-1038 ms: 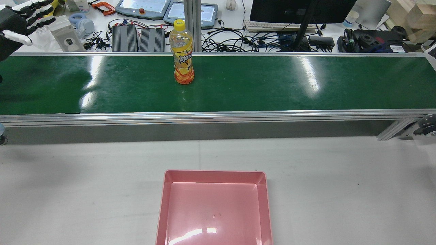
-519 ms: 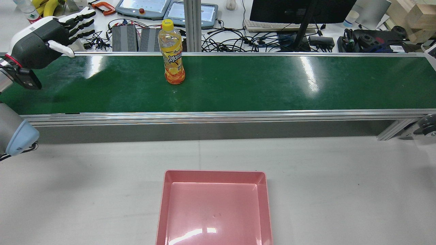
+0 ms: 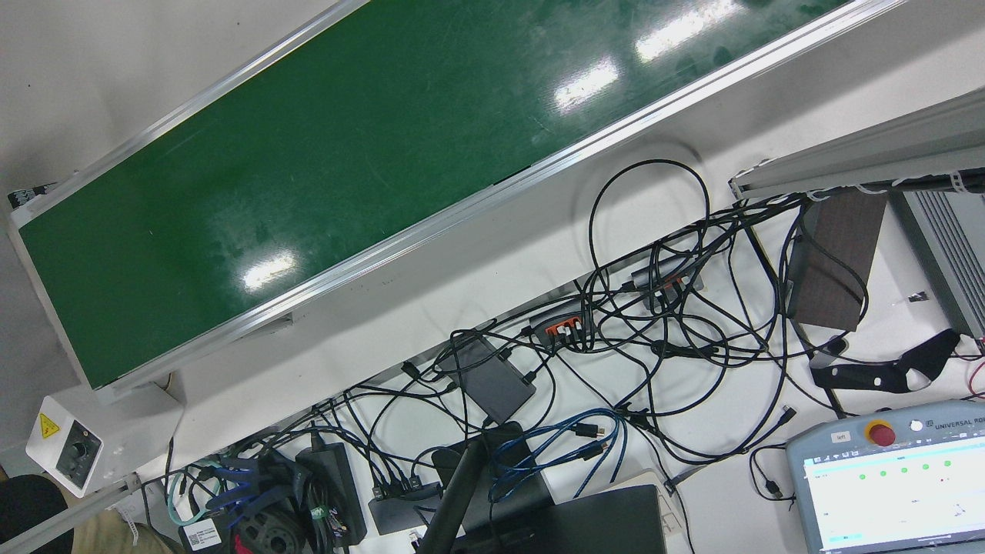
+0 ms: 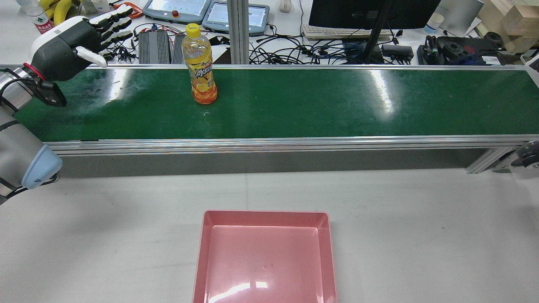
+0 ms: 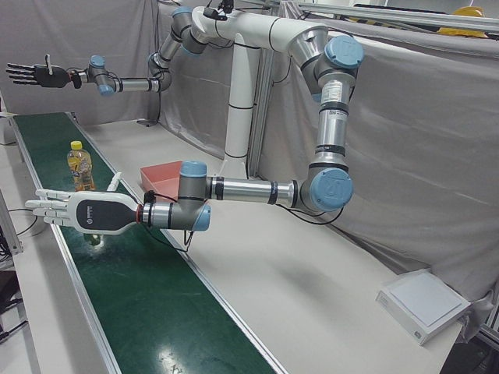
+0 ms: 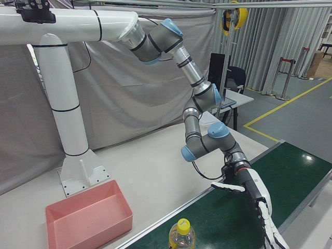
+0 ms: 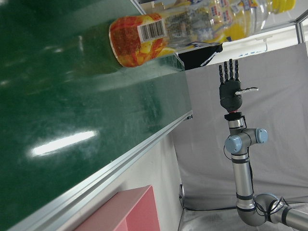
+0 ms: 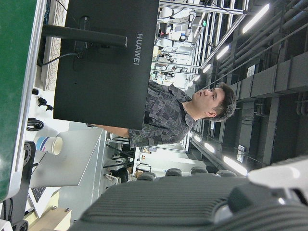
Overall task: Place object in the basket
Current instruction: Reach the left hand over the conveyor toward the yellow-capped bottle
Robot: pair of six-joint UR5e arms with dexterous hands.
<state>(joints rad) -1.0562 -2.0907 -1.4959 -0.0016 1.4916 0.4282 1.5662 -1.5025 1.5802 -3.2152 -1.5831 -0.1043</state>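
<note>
The left robot hand (image 4: pixel 69 44) hangs over the far left stretch of the green conveyor belt (image 4: pixel 294 103), palm flat and fingers (image 4: pixel 111 23) spread straight out, holding nothing. In the left-front view the same left robot hand (image 5: pixel 82 212) is stretched level above the belt (image 5: pixel 148 312), its fingers (image 5: pixel 45 206) fanned apart and pointing across it.

Just beyond those fingertips, to the hand's right along the belt, stands the orange drink bottle (image 4: pixel 200 65) with a yellow cap (image 4: pixel 193 28). It is upright on the belt, about midway across its width, and clear of the hand. The left hand view shows the bottle (image 7: pixel 144 36) lying across the top of its sideways picture, its base set on the green surface.

Nearer the robot than the belt lies the pale table (image 4: pixel 105 235), and on it, well apart from the left robot hand and off to its right, sits the pink basket (image 4: pixel 326 252), a shallow square tray.

Farthest off, the right robot hand (image 5: pixel 35 74) is held high over the other end of the belt, open with its fingers spread and nothing in it; the left hand view shows the right robot hand (image 7: pixel 233 89) the same way, fingers straight. Behind the belt is a cluttered bench with a monitor (image 4: pixel 370 12) and tangled cables (image 4: pixel 294 52).
</note>
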